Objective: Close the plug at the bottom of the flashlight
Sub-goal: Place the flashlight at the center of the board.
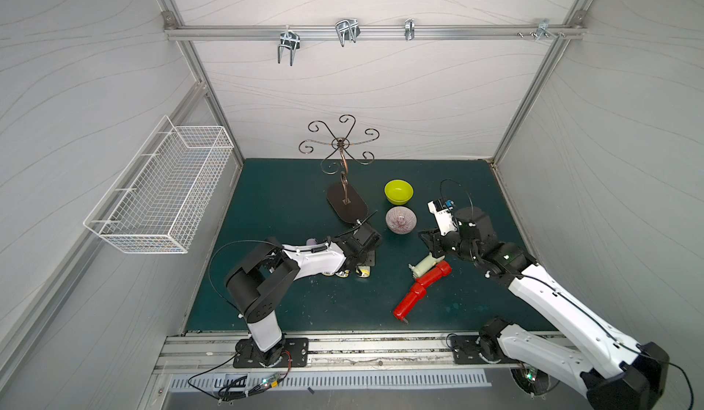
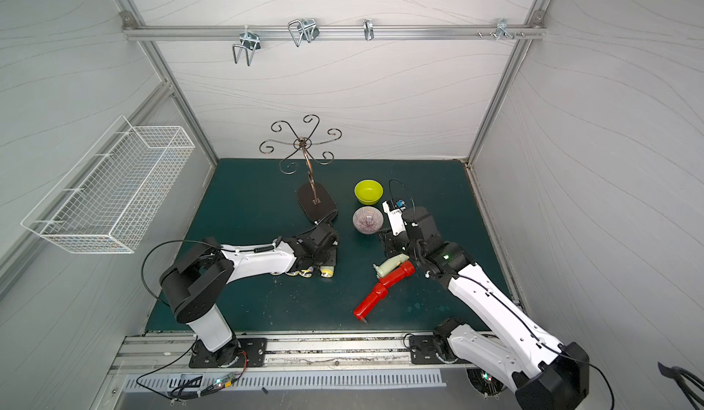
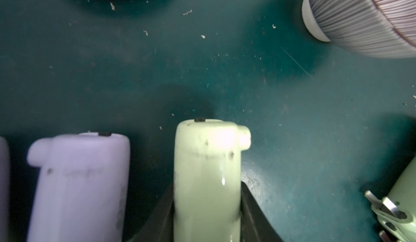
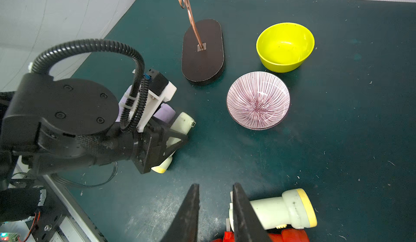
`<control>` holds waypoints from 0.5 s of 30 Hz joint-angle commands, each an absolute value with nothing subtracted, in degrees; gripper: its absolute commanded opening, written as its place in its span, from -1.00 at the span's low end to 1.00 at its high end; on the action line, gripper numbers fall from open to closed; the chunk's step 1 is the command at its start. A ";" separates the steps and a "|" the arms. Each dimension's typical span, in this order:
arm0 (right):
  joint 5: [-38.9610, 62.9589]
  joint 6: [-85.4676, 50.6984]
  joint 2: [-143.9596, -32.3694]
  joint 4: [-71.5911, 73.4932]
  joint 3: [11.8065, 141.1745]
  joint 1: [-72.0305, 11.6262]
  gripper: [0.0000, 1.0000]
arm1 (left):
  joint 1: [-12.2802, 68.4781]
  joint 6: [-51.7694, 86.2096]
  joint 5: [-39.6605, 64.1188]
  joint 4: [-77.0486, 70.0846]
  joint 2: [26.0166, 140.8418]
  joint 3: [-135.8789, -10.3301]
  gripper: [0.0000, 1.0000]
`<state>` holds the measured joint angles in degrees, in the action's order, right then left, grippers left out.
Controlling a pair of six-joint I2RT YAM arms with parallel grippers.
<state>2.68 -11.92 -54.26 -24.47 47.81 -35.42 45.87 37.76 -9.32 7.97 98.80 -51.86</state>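
Approach step: right claw [image 4: 215, 209] spread, empty, by flashlight [image 4: 270, 209] tail; next press plug [image 3: 387, 209] shut; left claw [image 3: 207, 193] pinches spare flashlight [image 3: 207, 153].

Left arm [image 1: 312, 261], right arm [image 1: 552, 305]: white shells, black joints; ribbed black cable [image 4: 90, 44]; right pincer [image 4: 216, 184] black.

Dark teal mat [image 1: 297, 305]; plain lime-yellow bowl [image 1: 399, 191]; white bowl [image 1: 400, 220] with fine purple radial stripes; red tool [image 1: 421, 286]; pale green flashlight [image 3: 207, 173], yellow head band; lilac flashlight [image 3: 78, 184]; dark brown stand base [image 4: 202, 56]
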 commanded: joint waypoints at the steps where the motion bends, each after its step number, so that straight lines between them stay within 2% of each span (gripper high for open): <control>1: 3.74 -11.23 -54.58 -23.73 47.29 -35.73 -0.43 | 45.62 38.58 -9.81 6.62 99.96 -54.07 -0.29; 5: 3.78 -11.23 -54.69 -23.73 47.22 -35.74 -0.43 | 45.54 38.80 -10.11 7.31 99.98 -53.97 -0.01; 7: 3.78 -11.16 -54.72 -23.64 47.11 -35.77 -0.42 | 45.62 38.91 -9.82 7.17 100.00 -53.74 0.04; 15: 4.00 -11.16 -55.01 -23.64 47.07 -35.75 -0.41 | 45.60 38.02 -10.39 8.55 95.49 -53.85 0.03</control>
